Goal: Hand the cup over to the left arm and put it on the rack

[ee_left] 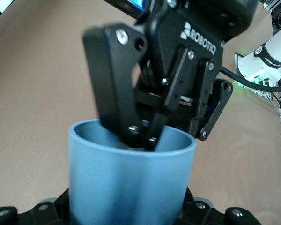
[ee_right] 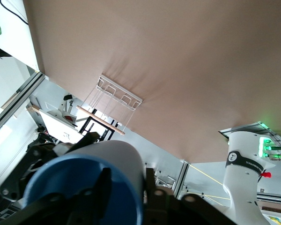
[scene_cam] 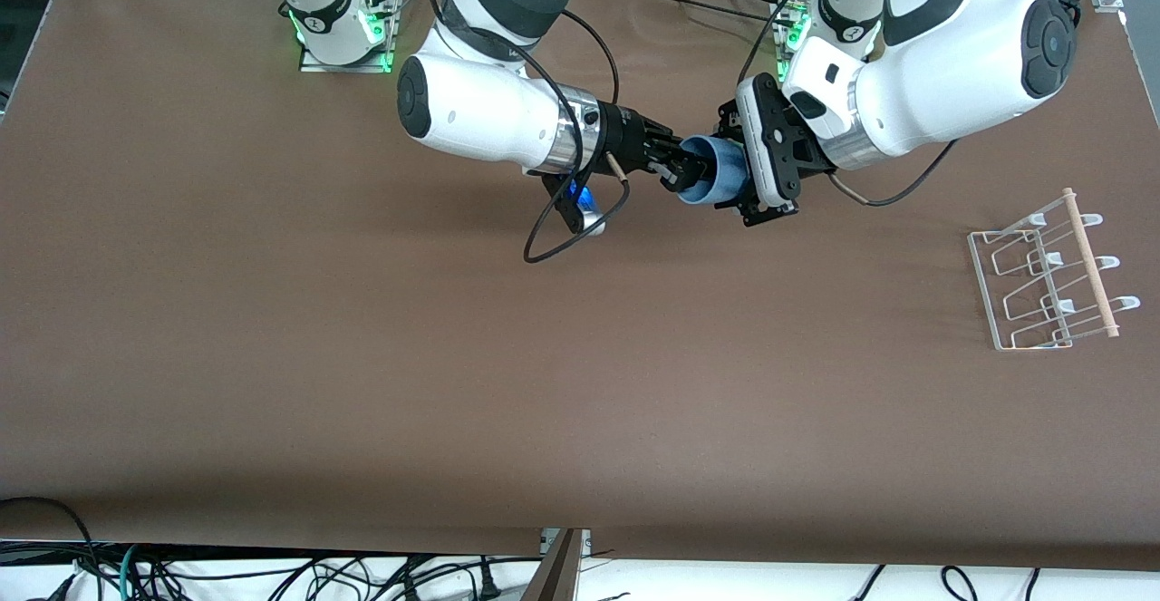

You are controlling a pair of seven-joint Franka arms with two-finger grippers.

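Observation:
The light-blue cup point(scene_cam: 716, 179) hangs on its side in the air over the middle of the table, between the two arms. My right gripper point(scene_cam: 678, 170), on the arm with the blue wrist light, is opening at its rim, one finger inside and one outside. This gripper also shows in the left wrist view point(ee_left: 145, 138). My left gripper point(scene_cam: 736, 173) has its fingers against both sides of the cup's body point(ee_left: 131, 183). The clear and white wire rack point(scene_cam: 1042, 279) with its wooden dowel stands at the left arm's end of the table, and shows in the right wrist view point(ee_right: 117, 96).
A black cable point(scene_cam: 553, 238) loops down from the right wrist over the brown table cover point(scene_cam: 453, 383). Both arm bases stand at the table edge farthest from the front camera.

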